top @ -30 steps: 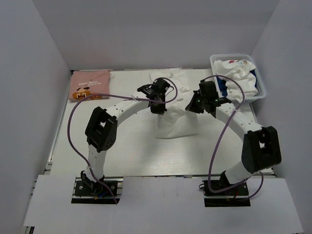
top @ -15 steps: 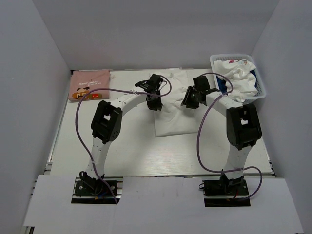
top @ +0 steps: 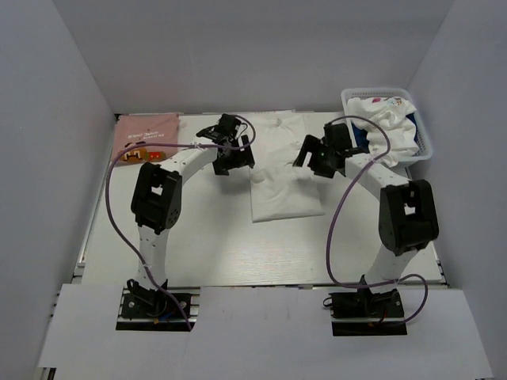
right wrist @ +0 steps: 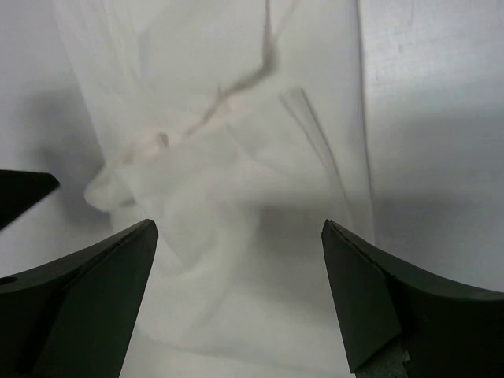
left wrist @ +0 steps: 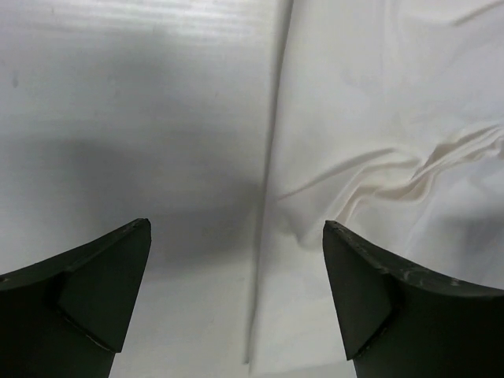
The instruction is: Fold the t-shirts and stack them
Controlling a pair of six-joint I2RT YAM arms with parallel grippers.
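Both arms are over the big white t-shirt [top: 285,198] at mid-table, and this looks like the middle of a fold. The near part of the tee lies as a fairly neat flat panel, with a rumpled ridge of cloth bunched across it at the far end and more white fabric spread toward the far edge. The left gripper [left wrist: 235,228] hangs just above the shirt's left edge, jaws spread wide and holding nothing, with bare table [left wrist: 118,118] under one finger and cloth under the other. The right gripper [right wrist: 239,224] is spread just as wide and also empty, angled down toward the crumpled hump on the right side. By my reading, the next move is a fresh grip. Both sets of fingers need to come down on matching points of that loose far cloth, pinch through the layers without snagging the panel beneath, and carry it over evenly so the ridge flattens. A folded pink t-shirt [top: 146,136] waits at the far left, a likely base for the stack, while more tees sit heaped in the white basket [top: 426,152] at the far right. As for pose, each arm rises from its base at the near edge and reaches far. The two curve in toward each other, wrists tipped down on either side of the shirt.
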